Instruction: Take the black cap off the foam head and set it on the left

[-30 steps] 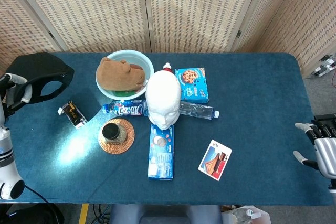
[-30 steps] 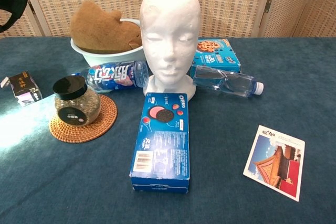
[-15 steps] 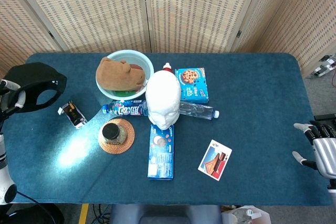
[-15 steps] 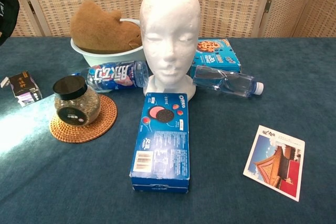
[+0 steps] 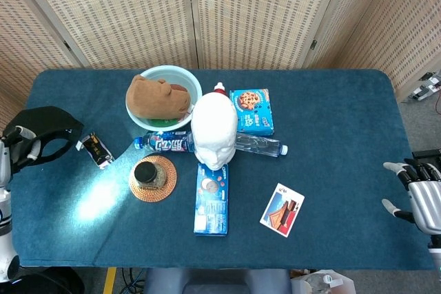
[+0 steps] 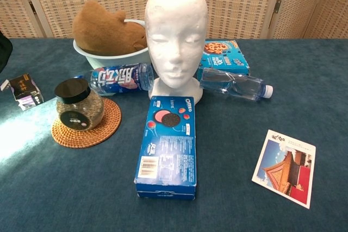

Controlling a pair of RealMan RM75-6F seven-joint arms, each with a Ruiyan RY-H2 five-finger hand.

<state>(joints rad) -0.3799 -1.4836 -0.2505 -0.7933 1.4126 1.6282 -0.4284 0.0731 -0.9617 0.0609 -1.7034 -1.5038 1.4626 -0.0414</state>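
The white foam head (image 5: 213, 132) (image 6: 176, 35) stands bare in the middle of the table. My left hand (image 5: 19, 144) holds the black cap (image 5: 45, 129) at the table's far left edge, well above the cloth. In the chest view only a sliver of the cap (image 6: 2, 50) shows at the left border. My right hand (image 5: 417, 194) hangs open off the table's right edge, holding nothing.
Around the head lie a bowl (image 5: 180, 78) with a brown plush toy (image 5: 157, 98), a blue-labelled drink bottle (image 5: 165, 142), a water bottle (image 5: 260, 147), a cookie box (image 5: 251, 111), an Oreo box (image 5: 211, 199), a jar (image 5: 148, 173) on a woven coaster, a small dark packet (image 5: 95, 149) and a postcard (image 5: 282, 210).
My left hand has carried the cap further left and lower, toward the table's left edge; it has nearly left the chest view. The right hand has stayed put.
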